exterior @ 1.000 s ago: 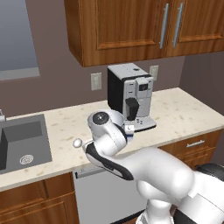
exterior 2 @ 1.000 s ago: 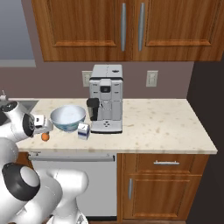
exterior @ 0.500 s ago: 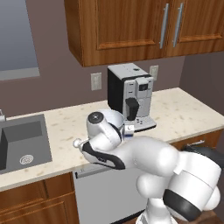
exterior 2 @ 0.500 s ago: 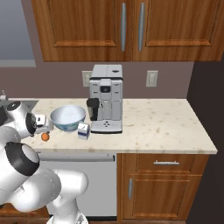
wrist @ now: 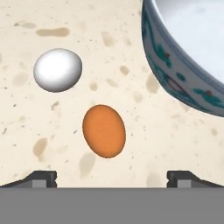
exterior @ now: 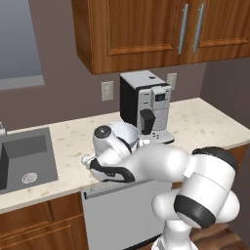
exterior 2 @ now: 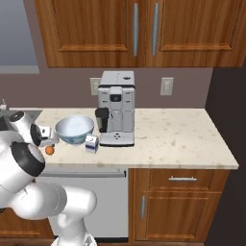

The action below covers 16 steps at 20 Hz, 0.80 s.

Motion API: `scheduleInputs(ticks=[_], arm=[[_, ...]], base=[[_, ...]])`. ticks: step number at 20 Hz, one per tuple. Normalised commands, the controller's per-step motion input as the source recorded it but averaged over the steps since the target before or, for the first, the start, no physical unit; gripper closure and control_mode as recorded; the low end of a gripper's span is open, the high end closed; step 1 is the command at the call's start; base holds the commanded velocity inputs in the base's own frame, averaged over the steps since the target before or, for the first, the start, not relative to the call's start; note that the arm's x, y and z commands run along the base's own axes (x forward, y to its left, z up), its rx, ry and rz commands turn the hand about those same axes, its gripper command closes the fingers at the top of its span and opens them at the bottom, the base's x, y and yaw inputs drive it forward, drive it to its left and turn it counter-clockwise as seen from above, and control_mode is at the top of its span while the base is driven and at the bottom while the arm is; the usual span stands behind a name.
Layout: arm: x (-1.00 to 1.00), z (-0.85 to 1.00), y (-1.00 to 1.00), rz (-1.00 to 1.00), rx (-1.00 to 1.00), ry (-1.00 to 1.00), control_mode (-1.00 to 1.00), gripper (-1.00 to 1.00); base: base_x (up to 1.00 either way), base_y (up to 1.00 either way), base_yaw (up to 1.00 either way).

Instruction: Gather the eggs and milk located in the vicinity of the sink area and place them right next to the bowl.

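Pincer [wrist: 111,178] hangs spread wide and empty above the desk [wrist: 131,144], its tips at the frame's bottom corners. Between them, mid-frame, lies the orange egg [wrist: 104,131], the white egg [wrist: 57,70] at upper left, the bowl [wrist: 175,83] upper right. Eggs look light, smooth, brittle and prone to roll: pinch gently across the short waist. The right base view adds the milk [exterior 2: 92,143] left of centre, just beside the bowl.
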Motion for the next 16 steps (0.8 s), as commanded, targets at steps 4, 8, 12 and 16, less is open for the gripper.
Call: scheduleInputs(ticks=[4, 8, 12, 16], arm=[[0.13, -0.12, 0.0, 0.0, 0.0, 0.0, -1.0, -1.0], [0.08, -0.13, 0.0, 0.0, 0.0, 0.0, -1.0, -1.0], [0.0, -0.17, 0.0, 0.0, 0.0, 0.0, -1.0, -1.0], [0.0, -0.15, 0.0, 0.0, 0.0, 0.0, -1.0, -1.0]], base=[[0.0, 0.0, 0.0], [0.0, 0.0, 0.0], [0.0, 0.0, 0.0], [0.0, 0.0, 0.0]])
